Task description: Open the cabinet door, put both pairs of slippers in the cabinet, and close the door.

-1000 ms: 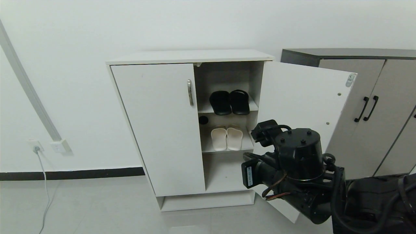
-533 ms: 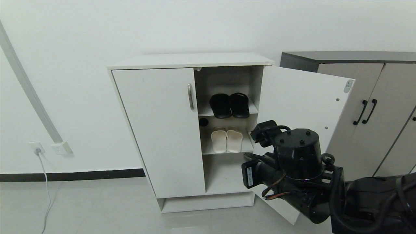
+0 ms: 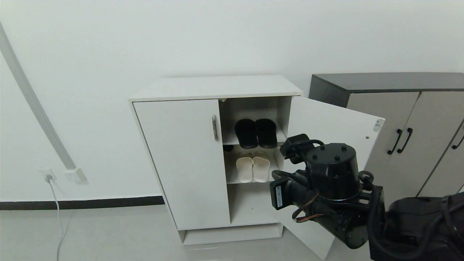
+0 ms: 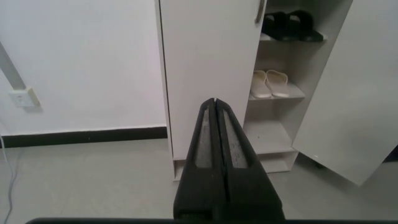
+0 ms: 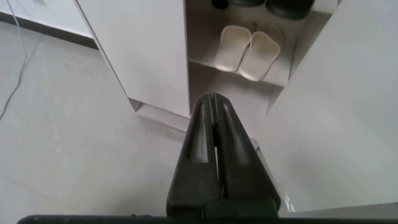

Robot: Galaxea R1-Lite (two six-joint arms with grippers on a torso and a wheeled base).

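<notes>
White wooden two-door cabinet (image 3: 214,87) stood against the wall, right door (image 3: 326,123) swung open, left door (image 3: 181,159) closed. Black pair of slippers (image 3: 255,133) sat on the upper shelf, cream-white pair of slippers (image 3: 253,168) on the shelf below. Left gripper (image 4: 214,104) had fingers pressed together, empty, facing the cabinet front. Right gripper (image 5: 213,99) likewise pressed together, empty, near the open door. Grey cabinet (image 3: 398,108) stood beside.
</notes>
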